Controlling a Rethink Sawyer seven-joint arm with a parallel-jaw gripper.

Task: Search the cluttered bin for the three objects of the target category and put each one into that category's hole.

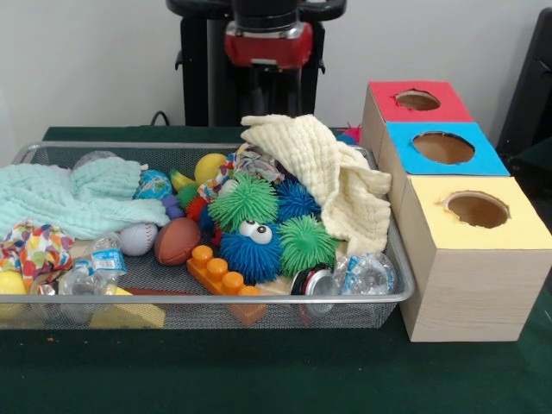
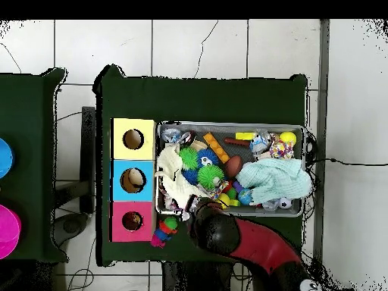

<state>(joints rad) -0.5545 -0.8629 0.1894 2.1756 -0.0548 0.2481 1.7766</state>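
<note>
The wire mesh bin [image 1: 216, 298] is full of clutter; it also shows in the overhead view [image 2: 227, 125]. No orange striped or pale tan plush animal shows in it. The wooden box stands beside the bin. Its red-surround hole [image 1: 417, 100] is at the end nearest the robot, and also shows from above [image 2: 132, 221]. The blue-surround hole [image 1: 442, 147] and the yellow-surround hole [image 1: 477, 209] follow it. The red and black arm [image 2: 242, 239] ends over the bin's robot-side rim. The gripper is hidden under the arm's end.
In the bin lie a cream cloth [image 1: 323, 168], a mint cloth [image 1: 73, 198], green spiky balls [image 1: 246, 200], a blue spiky ball with eyes [image 1: 252, 246], a brown football [image 1: 177, 241], a baseball [image 1: 138, 238], an orange brick [image 1: 220, 274] and crushed bottles [image 1: 366, 274]. A spiky toy [image 2: 163, 231] lies on the table by the red box.
</note>
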